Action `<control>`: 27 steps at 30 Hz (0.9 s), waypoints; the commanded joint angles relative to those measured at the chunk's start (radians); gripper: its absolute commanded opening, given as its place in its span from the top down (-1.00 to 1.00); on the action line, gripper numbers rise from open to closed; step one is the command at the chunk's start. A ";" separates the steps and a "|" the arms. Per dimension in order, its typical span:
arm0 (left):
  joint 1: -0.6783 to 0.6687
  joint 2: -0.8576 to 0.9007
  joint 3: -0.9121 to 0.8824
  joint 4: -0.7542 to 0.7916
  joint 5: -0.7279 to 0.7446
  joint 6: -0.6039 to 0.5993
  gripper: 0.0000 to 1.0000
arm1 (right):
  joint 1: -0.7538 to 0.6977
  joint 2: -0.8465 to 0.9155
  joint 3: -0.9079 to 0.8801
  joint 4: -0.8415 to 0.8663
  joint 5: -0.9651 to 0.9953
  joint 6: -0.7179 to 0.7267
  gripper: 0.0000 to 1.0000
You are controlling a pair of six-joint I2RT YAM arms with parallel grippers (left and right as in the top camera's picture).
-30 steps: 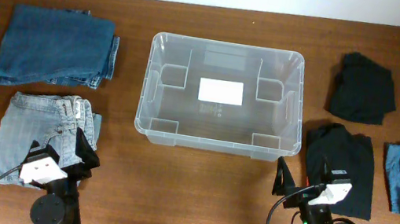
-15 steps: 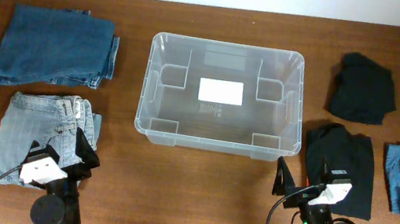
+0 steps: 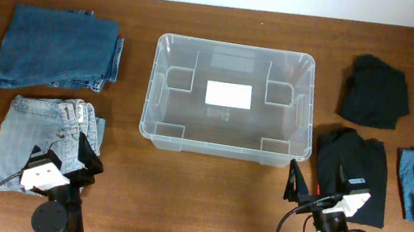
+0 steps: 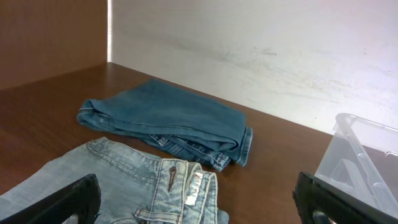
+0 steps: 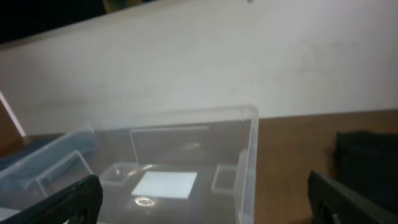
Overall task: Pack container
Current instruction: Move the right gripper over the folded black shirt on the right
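Packing bin: centre, labelled base
left gripper: 7 o'clock, wide open, nothing held
right gripper: 5 o'clock, same

Overhead: even, soft light from above, sharp edge to edge. Shadows on the table are short and faint. Mild sheen along the rim of the container. Folded black garment reads as a flat dark mass, folds barely visible.

Left wrist: crisp on the dark blue jeans. Wall bright, nearly washed out.

Right wrist: dimmer and soft all over, container outlines hazy.
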 commanded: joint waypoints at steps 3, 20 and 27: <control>0.005 -0.006 -0.001 -0.005 -0.011 -0.002 -0.99 | 0.009 -0.006 0.220 -0.087 0.079 -0.097 -0.97; 0.005 -0.006 -0.001 -0.005 -0.011 -0.002 -0.99 | 0.009 0.656 1.140 -0.921 0.309 -0.216 -0.97; 0.005 -0.006 -0.001 -0.005 -0.011 -0.002 -0.99 | -0.149 0.998 1.395 -1.114 0.116 -0.237 -0.97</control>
